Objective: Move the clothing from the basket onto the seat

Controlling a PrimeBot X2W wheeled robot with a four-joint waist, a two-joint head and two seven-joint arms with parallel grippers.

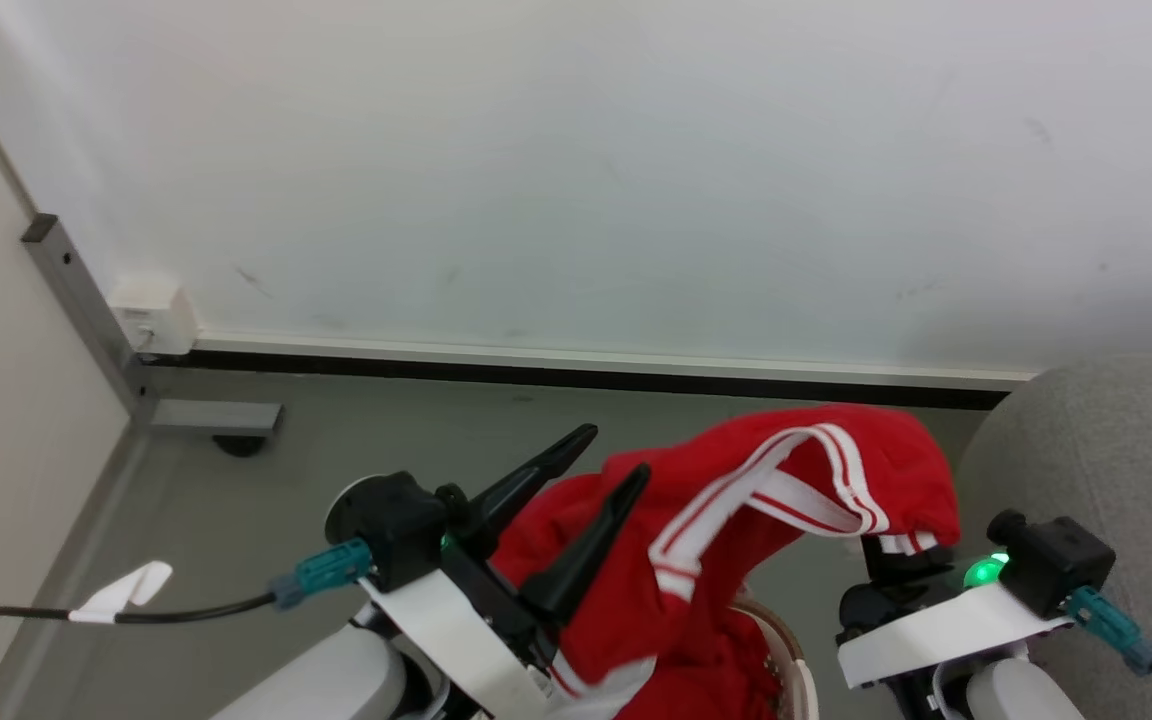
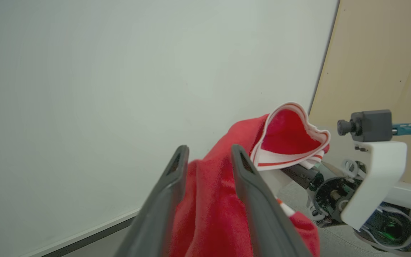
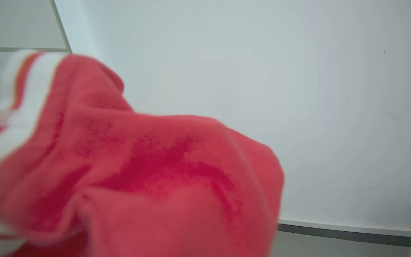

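The seat [image 1: 1116, 460], a broad grey upholstered mass with a rounded corner, stands at the right of the head view, beside the load and roughly level with its raised end. The clothing [image 1: 736, 520] hangs in the air between the two arms: a red garment with white striped trim, one end raised and the rest trailing down into the basket [image 1: 794, 668], whose brown rim peeps out beneath it. It looks light, limp and not fragile. It will sag, swing and drag wherever it is unsupported, so a bunched fold or the doubled hem would likely give a surer hold than a single layer. The trailing end may well snag on the basket rim. The right claw [image 1: 891, 562] is pressed together on the striped hem, mostly buried under the draped cloth. The left claw [image 1: 616, 452] stands spread, and in its wrist view red fabric fills the gap without looking pinched.
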